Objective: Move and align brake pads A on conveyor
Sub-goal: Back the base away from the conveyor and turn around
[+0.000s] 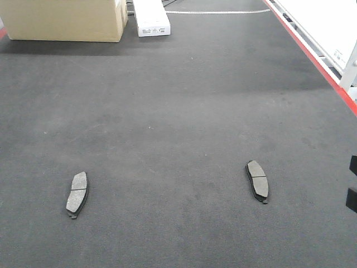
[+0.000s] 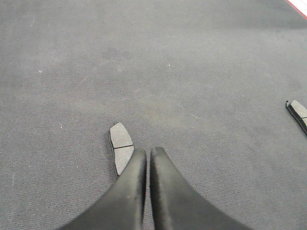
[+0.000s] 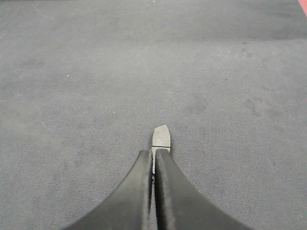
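Two brake pads lie flat, gritty face up, on the dark conveyor belt (image 1: 178, 100): one at the near left (image 1: 77, 194), one at the near right (image 1: 257, 181). In the left wrist view my left gripper (image 2: 148, 151) is shut with nothing in it, and the left pad (image 2: 120, 141) shows just beyond and left of its tips; the other pad (image 2: 298, 111) peeks in at the right edge. In the right wrist view my right gripper (image 3: 154, 152) is shut and empty, and the right pad (image 3: 161, 136) lies on the belt past its tips, partly hidden by them.
A cardboard box (image 1: 67, 19) and a white box (image 1: 150, 19) stand at the belt's far end. A red edge strip (image 1: 318, 64) runs along the right side, with a white frame (image 1: 334, 33) beyond it. Two dark pieces (image 1: 352, 184) show at the right edge.
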Robot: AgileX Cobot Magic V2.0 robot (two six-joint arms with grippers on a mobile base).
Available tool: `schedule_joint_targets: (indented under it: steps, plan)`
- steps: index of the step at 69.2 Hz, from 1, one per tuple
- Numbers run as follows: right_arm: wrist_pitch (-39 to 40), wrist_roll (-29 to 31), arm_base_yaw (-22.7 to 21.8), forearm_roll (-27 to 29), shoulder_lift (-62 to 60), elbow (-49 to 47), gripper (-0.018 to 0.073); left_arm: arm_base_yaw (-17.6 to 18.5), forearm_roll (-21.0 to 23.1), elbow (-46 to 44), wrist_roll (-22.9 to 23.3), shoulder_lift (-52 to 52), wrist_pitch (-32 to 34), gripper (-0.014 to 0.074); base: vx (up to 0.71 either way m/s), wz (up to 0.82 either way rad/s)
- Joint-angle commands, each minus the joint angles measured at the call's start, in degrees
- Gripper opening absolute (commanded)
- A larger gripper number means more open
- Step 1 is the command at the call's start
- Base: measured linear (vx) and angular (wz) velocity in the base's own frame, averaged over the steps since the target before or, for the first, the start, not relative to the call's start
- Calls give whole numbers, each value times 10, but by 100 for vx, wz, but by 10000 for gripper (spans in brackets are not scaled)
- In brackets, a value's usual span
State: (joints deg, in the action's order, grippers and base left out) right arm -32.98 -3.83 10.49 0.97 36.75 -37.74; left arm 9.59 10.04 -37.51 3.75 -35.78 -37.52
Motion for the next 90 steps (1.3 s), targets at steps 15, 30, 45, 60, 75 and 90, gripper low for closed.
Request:
schedule_joint_targets:
  steps: [15,30,45,60,75,90]
  plan:
    - [41,3,0,-2,-1,-14,-10,2,3,-14,1,1,36,-6,0,0]
    - [41,3,0,-2,-1,-14,-10,2,3,-14,1,1,36,-6,0,0]
    - [41,3,0,-2,-1,-14,-10,2,3,-14,1,1,36,-6,0,0]
    - [41,3,0,-2,-1,-14,-10,2,3,-14,1,1,36,-6,0,1]
    - [41,3,0,-2,-1,-14,-10,2,3,-14,1,1,36,-6,-5,4]
    - [41,3,0,-2,-1,-14,-10,2,3,-14,1,1,36,-6,-18,-1]
